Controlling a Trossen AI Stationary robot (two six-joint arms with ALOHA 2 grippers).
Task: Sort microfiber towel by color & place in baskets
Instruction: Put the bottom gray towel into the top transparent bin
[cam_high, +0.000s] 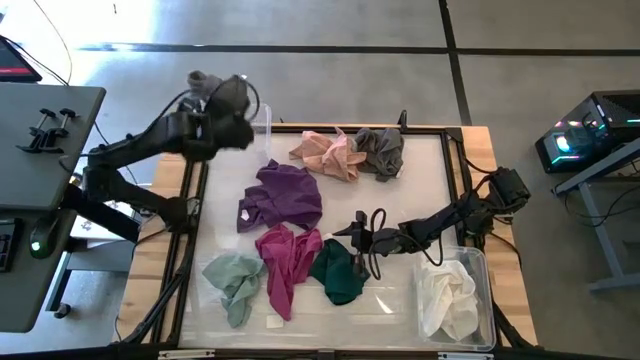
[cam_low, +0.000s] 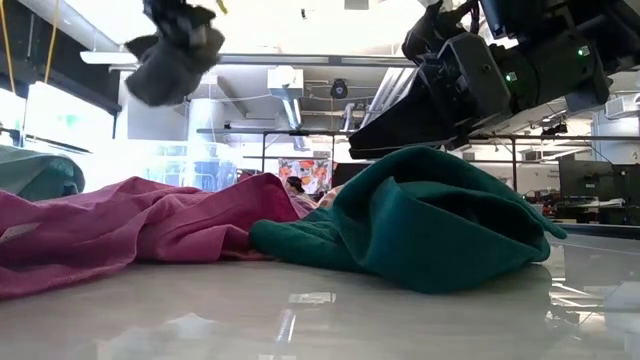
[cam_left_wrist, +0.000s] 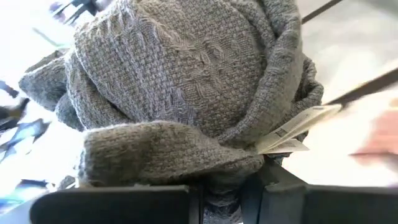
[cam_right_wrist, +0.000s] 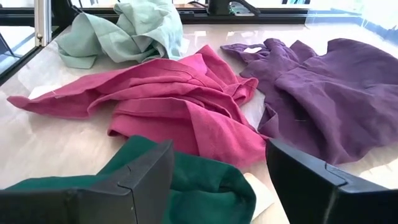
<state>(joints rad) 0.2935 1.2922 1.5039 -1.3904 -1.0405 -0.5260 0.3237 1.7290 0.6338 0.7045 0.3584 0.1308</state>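
Note:
My left gripper is shut on a grey towel, raised high over the table's far left corner. The towel fills the left wrist view and hangs at the top left of the low view. The small clear basket stands just right of it. My right gripper is open, its fingers standing over a dark green towel that lies crumpled on the table. I cannot tell whether they touch it. The larger basket at the near right holds a white towel. My left gripper pinches a bunched fold of the grey towel between its two fingers, several layers together. The towel is lifted clear of the table and bulges out past the fingertips in a slack ball, its white label sticking out to one side.
On the table lie a purple towel, a magenta towel, a pale green towel, a peach towel and another dark grey towel. Black frame rails run along the table's sides.

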